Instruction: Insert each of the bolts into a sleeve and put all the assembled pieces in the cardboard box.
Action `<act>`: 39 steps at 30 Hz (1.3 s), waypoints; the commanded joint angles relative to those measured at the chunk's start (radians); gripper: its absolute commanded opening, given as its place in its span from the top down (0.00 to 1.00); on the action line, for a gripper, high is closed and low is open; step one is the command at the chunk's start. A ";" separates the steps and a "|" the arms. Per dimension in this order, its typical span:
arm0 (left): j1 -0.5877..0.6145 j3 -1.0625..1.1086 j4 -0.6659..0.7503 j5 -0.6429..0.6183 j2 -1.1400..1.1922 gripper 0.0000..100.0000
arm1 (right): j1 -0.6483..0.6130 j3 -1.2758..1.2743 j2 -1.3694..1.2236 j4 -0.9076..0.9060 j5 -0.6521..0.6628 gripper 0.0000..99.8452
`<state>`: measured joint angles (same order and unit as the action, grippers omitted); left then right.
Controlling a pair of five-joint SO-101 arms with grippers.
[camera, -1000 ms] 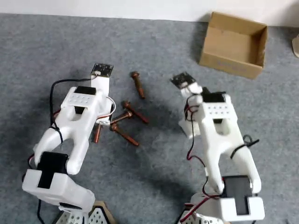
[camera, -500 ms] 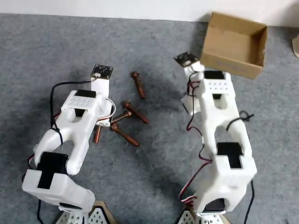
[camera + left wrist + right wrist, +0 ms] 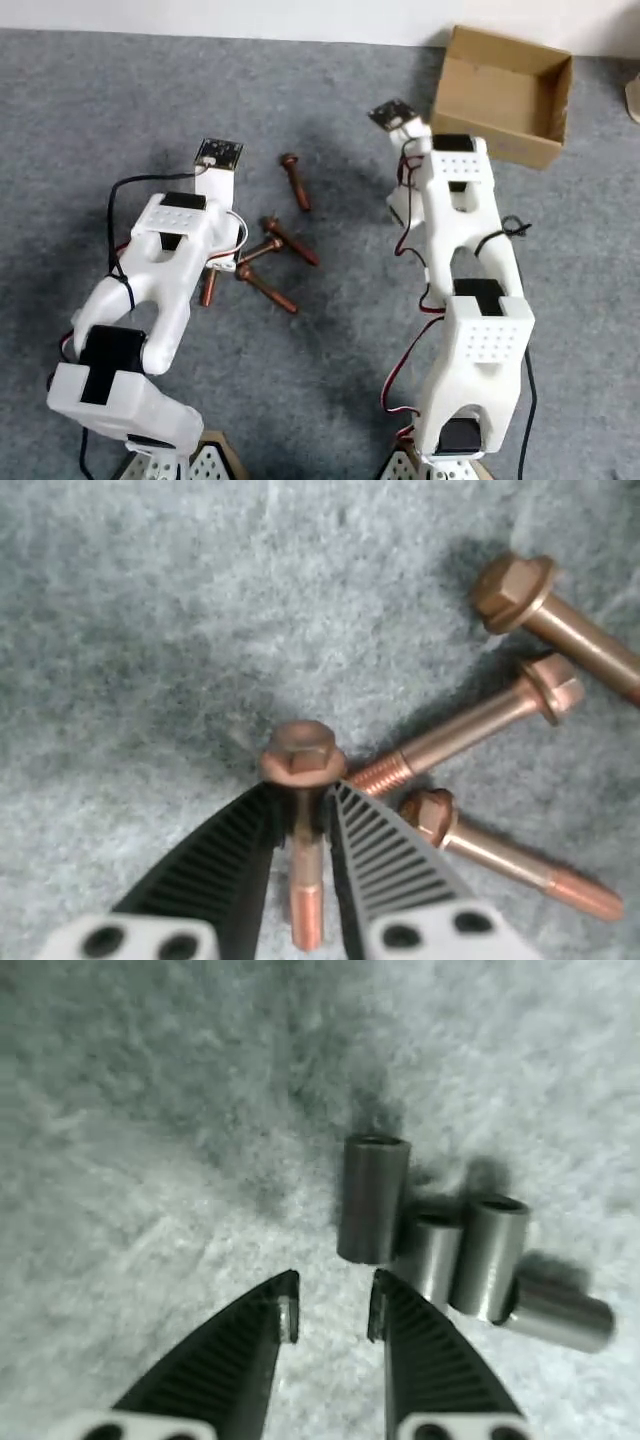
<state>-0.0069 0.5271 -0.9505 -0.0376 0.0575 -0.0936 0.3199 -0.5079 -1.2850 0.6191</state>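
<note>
4 sleeves (image 3: 487, 1255) lie just past the spread right gripper (image 3: 332, 1310); left gripper (image 3: 303, 800) pinches 1 bolt (image 3: 301, 760).

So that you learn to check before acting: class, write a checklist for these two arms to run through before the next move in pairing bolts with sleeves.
1. Left gripper shut on a bolt: ok.
2. That bolt lifted off the mat: cannot tell.
3. Right gripper open: ok.
4. Nearest sleeve inside the right gripper's gap: not ok, it sits beyond the tips.
5. Cardboard box open on top: ok.
</note>
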 commanded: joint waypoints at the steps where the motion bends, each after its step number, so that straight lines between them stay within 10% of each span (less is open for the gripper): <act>1: 0.005 -0.004 0.018 0.049 -0.058 0.99 | -0.004 0.134 0.015 -0.079 0.017 0.88; 39: 0.005 -0.004 0.018 0.058 -0.058 0.99 | -0.019 0.553 -0.475 -0.093 0.143 0.88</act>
<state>-0.0069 0.5286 -0.9444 0.0100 0.0575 -0.1227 0.8124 -0.9467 -1.3648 0.7541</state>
